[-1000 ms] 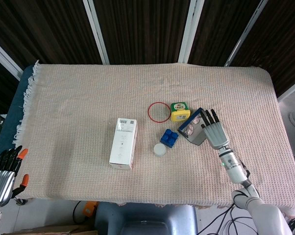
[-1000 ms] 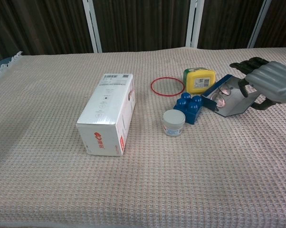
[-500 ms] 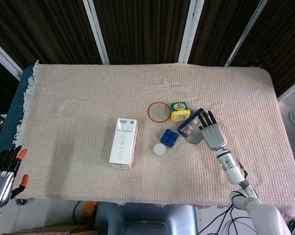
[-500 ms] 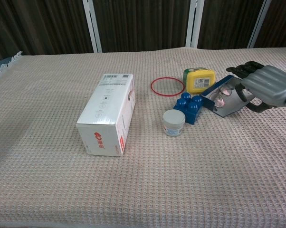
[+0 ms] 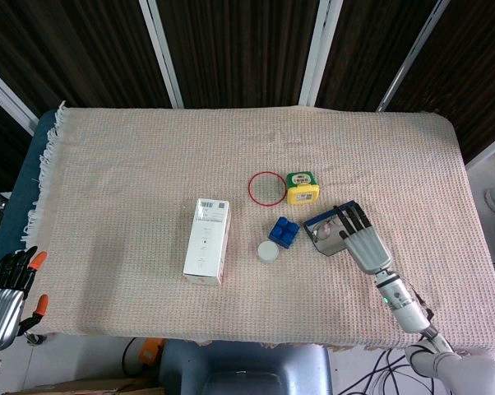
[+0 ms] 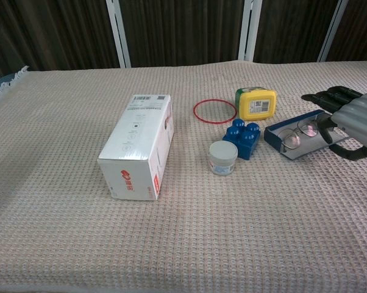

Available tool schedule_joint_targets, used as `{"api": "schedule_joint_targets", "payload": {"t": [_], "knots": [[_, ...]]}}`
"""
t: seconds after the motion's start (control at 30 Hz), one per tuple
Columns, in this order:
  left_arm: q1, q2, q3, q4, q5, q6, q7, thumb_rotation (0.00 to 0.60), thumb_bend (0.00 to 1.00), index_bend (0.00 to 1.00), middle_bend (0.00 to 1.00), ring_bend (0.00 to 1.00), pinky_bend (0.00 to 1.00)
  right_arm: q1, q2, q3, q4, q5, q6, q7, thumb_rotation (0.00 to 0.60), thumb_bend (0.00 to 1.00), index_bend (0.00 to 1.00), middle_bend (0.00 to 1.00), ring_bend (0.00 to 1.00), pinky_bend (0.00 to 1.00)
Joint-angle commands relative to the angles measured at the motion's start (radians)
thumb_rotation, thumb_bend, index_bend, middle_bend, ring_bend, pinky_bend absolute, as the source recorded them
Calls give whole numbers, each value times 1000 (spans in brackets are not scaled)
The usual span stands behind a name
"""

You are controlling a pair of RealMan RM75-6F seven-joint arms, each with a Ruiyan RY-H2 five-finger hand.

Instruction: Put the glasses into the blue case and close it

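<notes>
At right of frame, blue case (image 6: 296, 141), tilted a second ago, lies flat holding glasses (image 6: 298, 132); right hand (image 6: 353, 122) fingers spread, gripping nothing; lid unclosed.

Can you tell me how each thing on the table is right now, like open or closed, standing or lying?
blue case: open, lying flat.
glasses: inside the case.
right hand: over the case's far end, fingers stretched out.
left hand: off the table's edge, holding nothing.
white box: lying on its side.
small white jar: upright, lid on.
red ring: lying flat.
</notes>
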State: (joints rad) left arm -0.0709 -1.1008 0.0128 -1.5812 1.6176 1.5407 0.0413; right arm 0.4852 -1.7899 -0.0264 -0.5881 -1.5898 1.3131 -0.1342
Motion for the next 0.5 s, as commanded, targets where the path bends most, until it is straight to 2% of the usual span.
{"api": "schedule_joint_targets", "payload": {"t": [0.03,0.23,0.37,0.5], "knots": [[1,0,0,0,1,2,-2,600,450,0,0,0,38,-57,73,-46,-116,-34,47,-34,600,638,733,106,0,0],[1,1,1,0,1,0,-3,600,450,0,0,0,38,-83,158,-60,-283,-60,89,-41,600,639,734,109,0,0],[0,2,2,-1,2,-2,-4,600,450,0,0,0,38,-75,194,-31,-369,-50,91,-44,600,638,737,109,0,0],[0,3,1,-1,1,-3,-6,600,450,0,0,0,38,-51,204,12,-414,-13,43,-57,600,639,738,108,0,0]]}}
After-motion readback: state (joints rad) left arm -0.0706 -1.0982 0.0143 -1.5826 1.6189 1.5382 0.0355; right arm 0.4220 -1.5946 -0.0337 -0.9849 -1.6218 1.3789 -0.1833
